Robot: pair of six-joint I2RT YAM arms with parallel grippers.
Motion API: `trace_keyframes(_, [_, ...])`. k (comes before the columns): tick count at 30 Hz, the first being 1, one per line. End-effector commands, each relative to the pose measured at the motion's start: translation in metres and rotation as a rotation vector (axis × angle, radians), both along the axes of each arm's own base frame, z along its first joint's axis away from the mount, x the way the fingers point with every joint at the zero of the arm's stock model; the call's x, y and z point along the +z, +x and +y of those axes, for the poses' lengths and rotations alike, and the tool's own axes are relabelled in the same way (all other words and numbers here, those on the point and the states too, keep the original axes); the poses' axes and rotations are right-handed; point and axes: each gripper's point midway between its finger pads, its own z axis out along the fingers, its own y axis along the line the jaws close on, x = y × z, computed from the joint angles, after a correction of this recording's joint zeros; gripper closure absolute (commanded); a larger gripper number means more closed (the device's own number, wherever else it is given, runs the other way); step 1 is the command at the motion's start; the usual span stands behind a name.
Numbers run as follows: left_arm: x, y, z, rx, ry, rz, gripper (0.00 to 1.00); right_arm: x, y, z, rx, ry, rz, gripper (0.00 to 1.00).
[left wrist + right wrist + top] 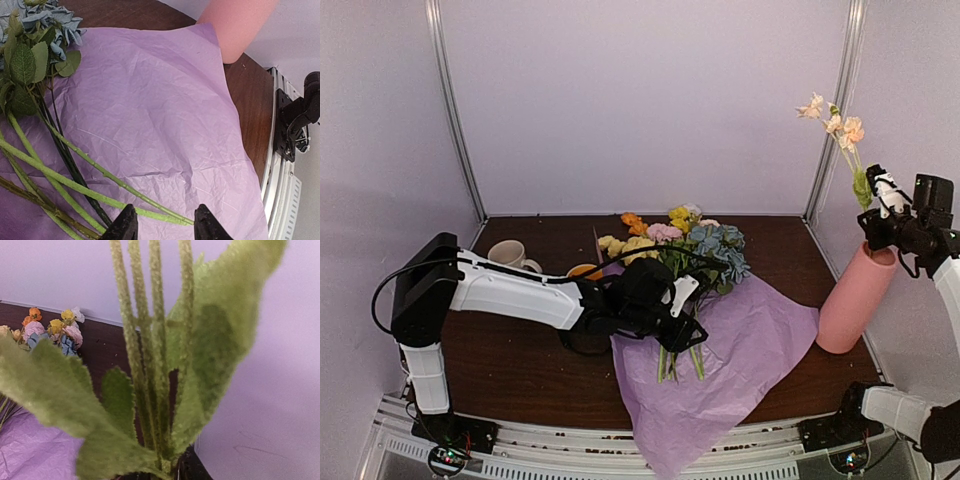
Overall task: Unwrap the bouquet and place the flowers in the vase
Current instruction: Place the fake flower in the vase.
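Left jaws spread apart, hovering right over the green stems (60,181) of the flowers (705,245) on the opened tissue paper (750,350), mid desk (520,365). Far right: pink vase (855,300), peach sprig (840,128) upright over its mouth at the right jaws, can't tell if clamped or let go.

- Table (520,365): dark brown wood-grain top.
- Mug (506,253): cream, at the back left, upright.
- Second cup (584,271): orange showing, largely hidden.
- Walls (640,100): plain pale lilac.
- Metal uprights (455,110): at the back corners.
- Slotted rail (570,440): along the near edge.
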Motion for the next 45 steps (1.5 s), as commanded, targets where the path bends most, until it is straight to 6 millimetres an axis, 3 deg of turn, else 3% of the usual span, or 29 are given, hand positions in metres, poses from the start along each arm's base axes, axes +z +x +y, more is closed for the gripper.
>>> trace_keyframes(1, [0.023,-0.001,-0.004,-0.01,-0.069,-0.03,0.59,0.016,-0.009,0.002,0.002,0.005,-0.04,0.72])
trace_keyframes(8, [0.023,-0.003,-0.004,-0.007,-0.08,-0.023,0.59,0.024,-0.02,0.007,0.019,-0.002,-0.024,0.61])
trace_keyframes(14, [0.023,-0.003,-0.002,-0.009,-0.079,-0.027,0.59,0.022,-0.031,0.01,0.026,-0.007,-0.003,0.45])
trace_keyframes(25, [0.025,-0.004,-0.001,-0.013,-0.079,-0.029,0.59,0.051,-0.062,0.026,0.053,0.041,-0.031,0.26])
trace_keyframes(29, [0.03,-0.003,0.003,0.003,-0.079,-0.037,0.59,0.069,-0.081,0.048,0.16,0.055,-0.047,0.25])
trace_keyframes(36, [0.044,0.005,0.024,0.075,-0.017,-0.072,0.59,0.102,-0.106,0.113,0.519,0.193,-0.151,0.32])
trace_keyframes(40, [0.05,0.012,0.044,0.144,0.047,-0.098,0.59,0.095,-0.095,0.136,0.645,0.235,-0.131,0.36])
trace_keyframes(45, [0.048,0.022,0.065,0.237,0.142,-0.104,0.59,0.06,-0.09,0.181,0.806,0.106,-0.014,0.4])
